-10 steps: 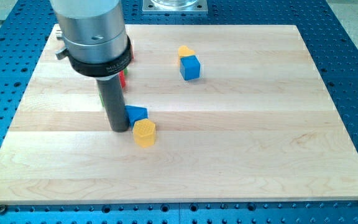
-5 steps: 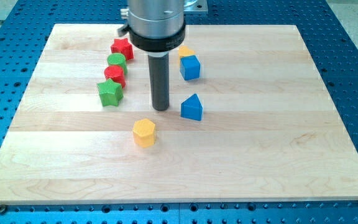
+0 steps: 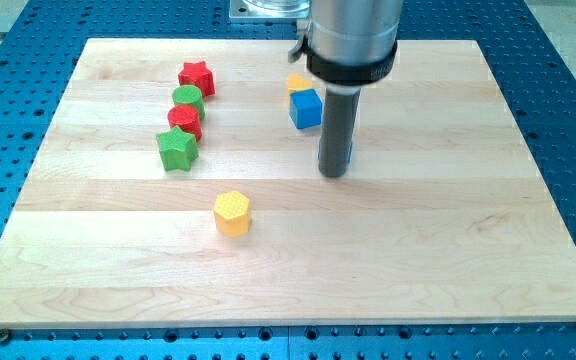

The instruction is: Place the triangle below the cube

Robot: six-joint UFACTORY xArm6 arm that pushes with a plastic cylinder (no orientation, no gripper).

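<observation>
Far to the view's left of the blue cube (image 3: 306, 108) runs a slanted row of four blocks: a green star (image 3: 177, 149) lowest, then a red block (image 3: 184, 118) whose shape I cannot make out, a green cylinder (image 3: 188, 97) and a red star (image 3: 197, 77) at the top. A yellow hexagon (image 3: 232, 213) sits alone, well below the cube and to its left. A small yellow block (image 3: 297, 82) touches the cube on its upper left. My tip (image 3: 333, 173) stands below the cube and a little to its right; it is a bare rod with nothing to spread, press together or pinch. Just beyond the rod's right edge shows a sliver of blue, which I take to be the blue triangle (image 3: 349, 152), otherwise hidden behind the rod and apparently touching it. The step in hand looks like the final placing: the triangle lies below the cube but off to the right. The next move probably calls for rounding the triangle and nudging it leftward, staying clear of the cube. Everything rests on a pale wooden board (image 3: 468, 250), laid on a blue perforated table (image 3: 568, 100).
</observation>
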